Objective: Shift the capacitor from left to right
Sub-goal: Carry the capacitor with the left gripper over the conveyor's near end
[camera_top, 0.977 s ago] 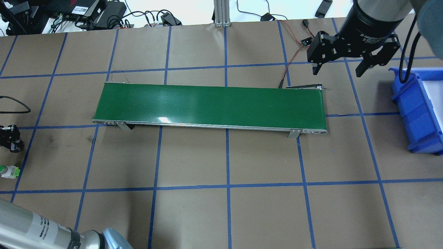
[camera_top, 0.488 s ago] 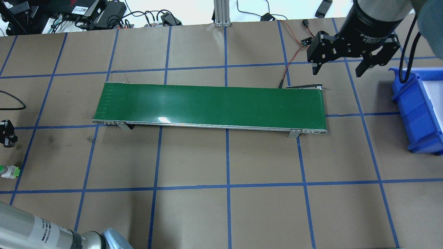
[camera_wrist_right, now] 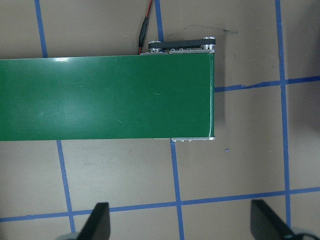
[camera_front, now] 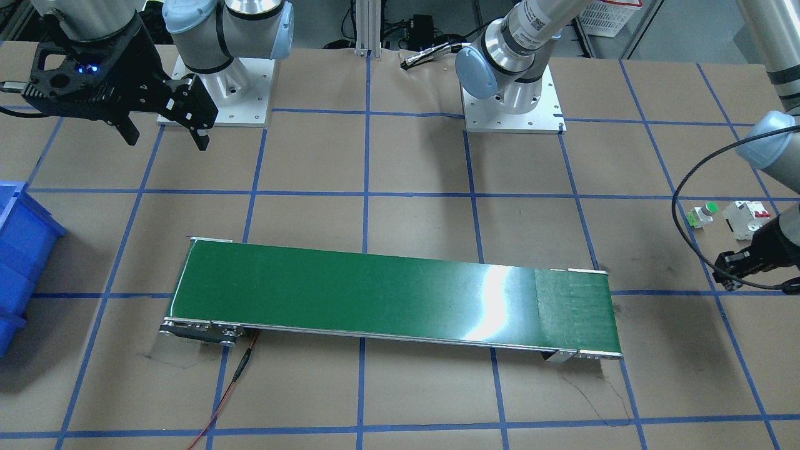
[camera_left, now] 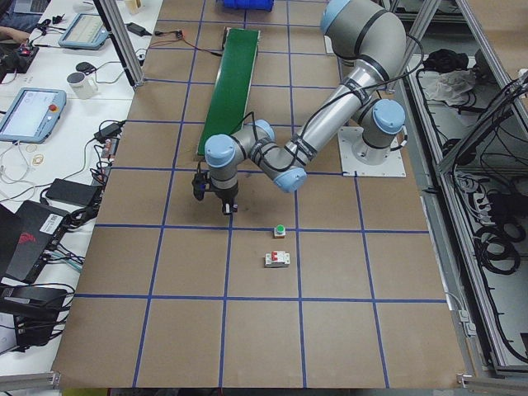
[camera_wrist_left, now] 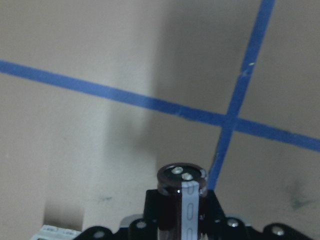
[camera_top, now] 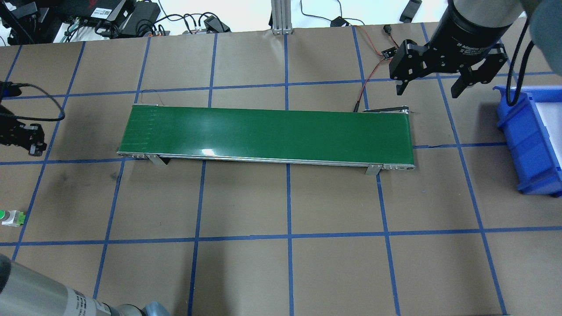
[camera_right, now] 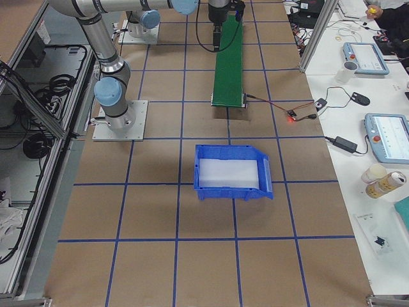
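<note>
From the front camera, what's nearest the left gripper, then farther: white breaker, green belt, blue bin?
1. White breaker, close by the left gripper, at the view's right.
2. Green belt, across the middle.
3. Blue bin, at the view's far left edge.

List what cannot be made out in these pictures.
Capacitor: lower body hidden by the left gripper in the left wrist view; too small elsewhere.
Left gripper: partly cut off by the overhead view's left edge.
Blue bin: cut off by the overhead view's right edge.

Opposite overhead and front views, shared conveyor (camera_top: 268,134)
</note>
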